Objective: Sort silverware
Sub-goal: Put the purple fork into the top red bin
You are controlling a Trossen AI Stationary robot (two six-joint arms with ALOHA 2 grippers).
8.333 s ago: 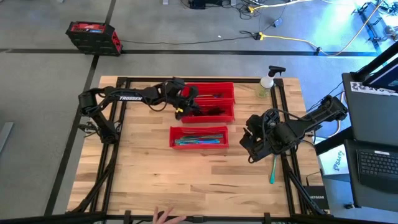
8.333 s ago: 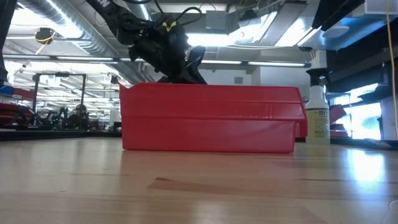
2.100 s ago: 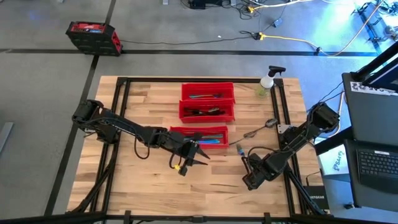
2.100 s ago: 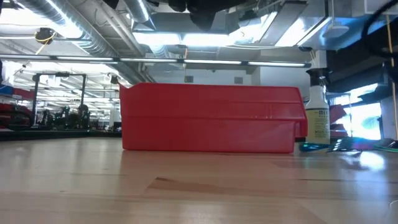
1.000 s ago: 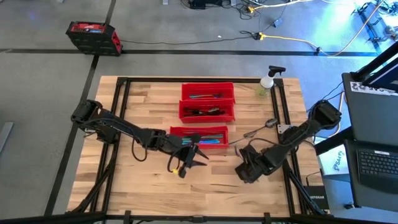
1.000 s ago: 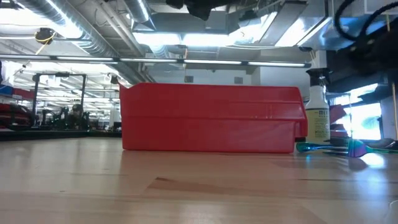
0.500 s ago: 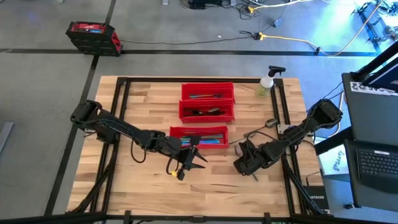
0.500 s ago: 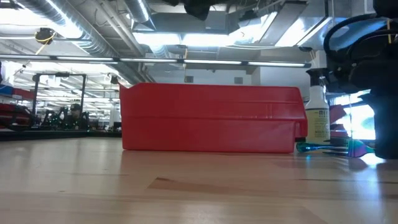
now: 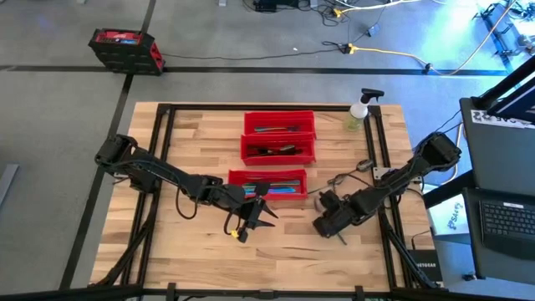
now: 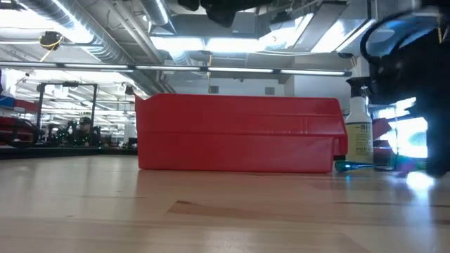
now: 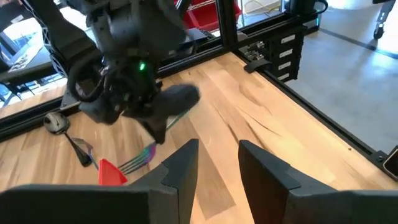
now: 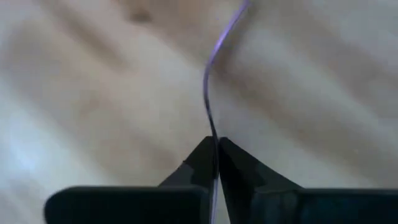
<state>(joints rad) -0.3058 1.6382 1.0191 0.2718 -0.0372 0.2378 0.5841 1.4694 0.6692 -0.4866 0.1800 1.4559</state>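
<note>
Open industrial lab, exposed ceiling ducts (image 10: 84, 31)

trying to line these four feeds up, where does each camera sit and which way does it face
High view: above the table, looking straight down; both arms show, left gripper and right gripper.
Low view: at table-top height, looking level at the nearest red bin; arm parts hang dark at the top.
Left wrist view: on the left arm, past its own fingers toward the right gripper and iridescent fork.
Right wrist view: on the right arm, facing the tabletop, fingers pinching the fork.
Shared: both wrist views show that fork.
</note>
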